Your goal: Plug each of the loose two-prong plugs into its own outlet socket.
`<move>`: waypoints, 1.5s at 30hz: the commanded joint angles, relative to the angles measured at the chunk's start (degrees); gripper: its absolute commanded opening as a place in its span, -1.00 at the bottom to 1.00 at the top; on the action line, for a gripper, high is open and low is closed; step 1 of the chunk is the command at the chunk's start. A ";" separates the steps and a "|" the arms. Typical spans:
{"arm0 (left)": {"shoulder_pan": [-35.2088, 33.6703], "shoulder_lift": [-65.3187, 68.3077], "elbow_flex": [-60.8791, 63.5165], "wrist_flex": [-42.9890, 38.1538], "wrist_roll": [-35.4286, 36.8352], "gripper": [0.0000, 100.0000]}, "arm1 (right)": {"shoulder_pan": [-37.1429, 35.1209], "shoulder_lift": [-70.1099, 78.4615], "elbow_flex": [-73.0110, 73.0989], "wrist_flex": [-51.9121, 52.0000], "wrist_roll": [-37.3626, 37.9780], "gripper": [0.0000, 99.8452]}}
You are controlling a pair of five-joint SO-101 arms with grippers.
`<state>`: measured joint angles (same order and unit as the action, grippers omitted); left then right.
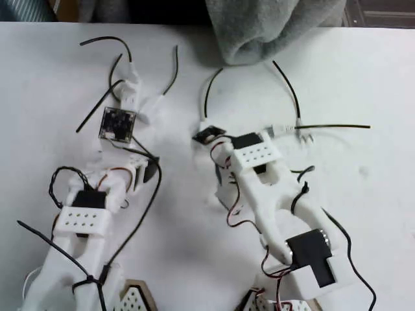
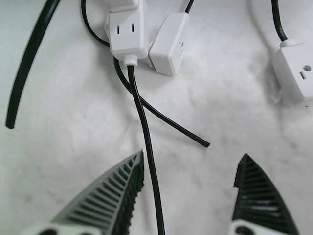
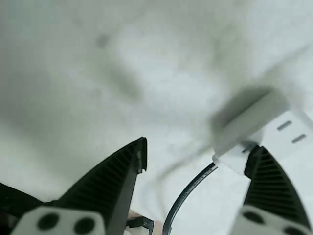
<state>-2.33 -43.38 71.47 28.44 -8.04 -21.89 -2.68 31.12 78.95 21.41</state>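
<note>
Count: 2 arms, left arm (image 1: pixel 81 220) and right arm (image 1: pixel 259 153); 1 grey cloth (image 1: pixel 272 26); 3 white outlet blocks (image 2: pixel 128 30) (image 2: pixel 167 44) (image 2: pixel 295 69) in left wrist view, 1 outlet block (image 3: pixel 276 131) in right wrist view.

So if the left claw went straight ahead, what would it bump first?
Probably the black cable lying between its open fingers, then the white outlet block that cable leads to. How high the left gripper hangs above the table is unclear.

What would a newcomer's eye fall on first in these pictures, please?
Likely the tangle of black cords across the white table, around two white arms. The left gripper, fingers open, hangs over one cord leading to a white outlet socket; the right gripper, also open, is close beside another white socket.
</note>
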 commanded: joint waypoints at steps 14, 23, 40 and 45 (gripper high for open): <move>0.57 -1.36 -0.18 -1.32 0.09 -0.41 | 8.75 -0.48 -4.04 -0.31 -0.35 -0.37; 0.57 -1.36 -0.18 -1.32 0.09 -0.41 | 12.62 -0.48 5.89 -14.02 -0.79 -0.37; 0.31 -1.36 -0.18 -1.32 0.09 -0.41 | 8.04 -0.48 3.60 -25.27 -15.56 -0.81; 0.31 -1.36 -0.18 -1.32 0.09 -0.41 | 0.66 -0.48 -1.14 -27.03 -26.64 -0.80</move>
<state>-2.33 -43.38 71.47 28.44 -8.04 -17.58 -2.68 33.85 53.71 -0.04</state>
